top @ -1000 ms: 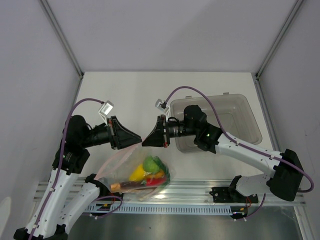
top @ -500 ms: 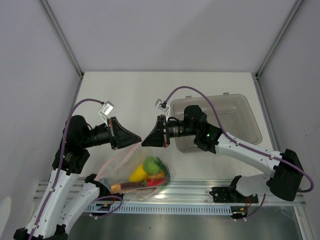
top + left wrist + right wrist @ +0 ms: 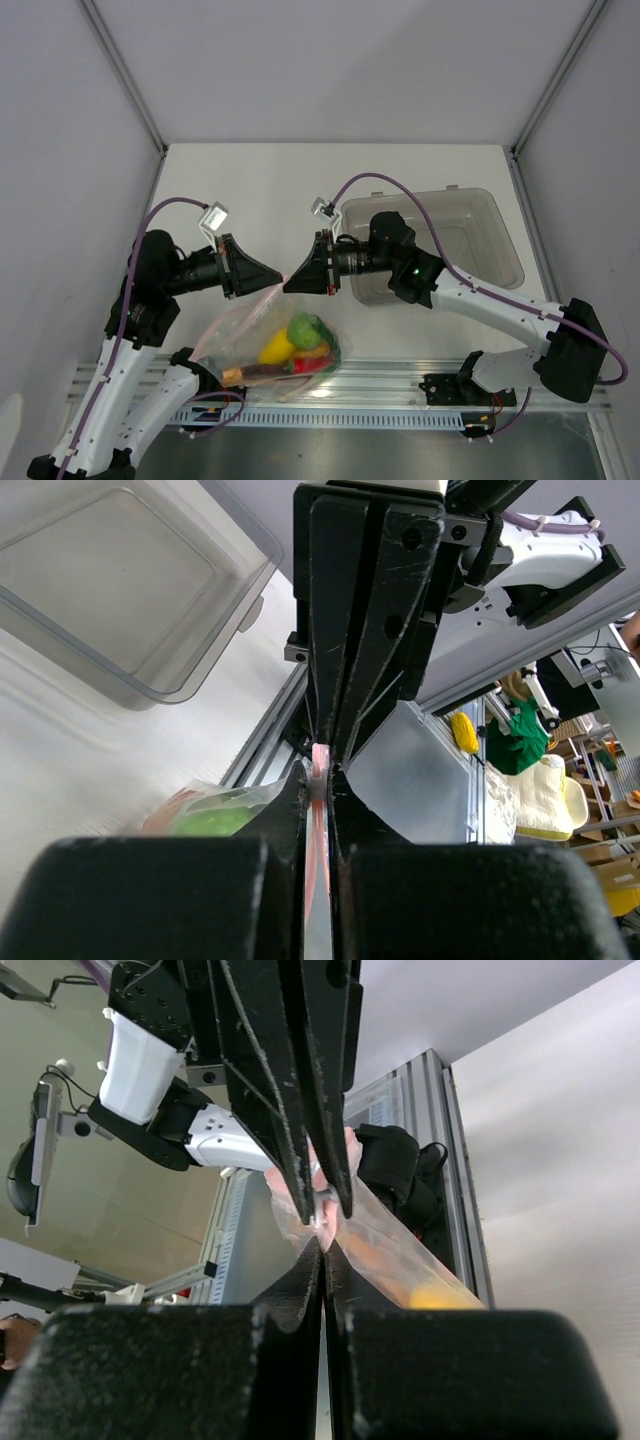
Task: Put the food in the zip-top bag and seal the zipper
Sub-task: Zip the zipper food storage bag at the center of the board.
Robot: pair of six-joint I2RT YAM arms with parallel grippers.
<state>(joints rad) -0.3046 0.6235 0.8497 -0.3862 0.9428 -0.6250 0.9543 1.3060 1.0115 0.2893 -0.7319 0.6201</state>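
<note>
Right gripper (image 3: 322,1248) with fingers pressed together on the pinkish zipper (image 3: 318,1222), left gripper (image 3: 320,1200) pinching it just opposite, clear zip-top bag (image 3: 385,1240) sloping away, blurred yellow-orange fruit (image 3: 435,1295) inside, pale desk (image 3: 560,1160) at right

The top camera looks down from behind the arms (image 3: 480,300), table (image 3: 260,190) running from 6 to 12 o'clock. Each wrist camera sights closely along its own fingers (image 3: 150,900), facing the other; both share the zipper (image 3: 317,860)

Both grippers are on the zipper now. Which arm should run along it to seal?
Left, probably. The zipper lies lengthwise inside the left gripper and trails toward that arm's side; the right gripper pinches only near its end, so it can anchor.
</note>
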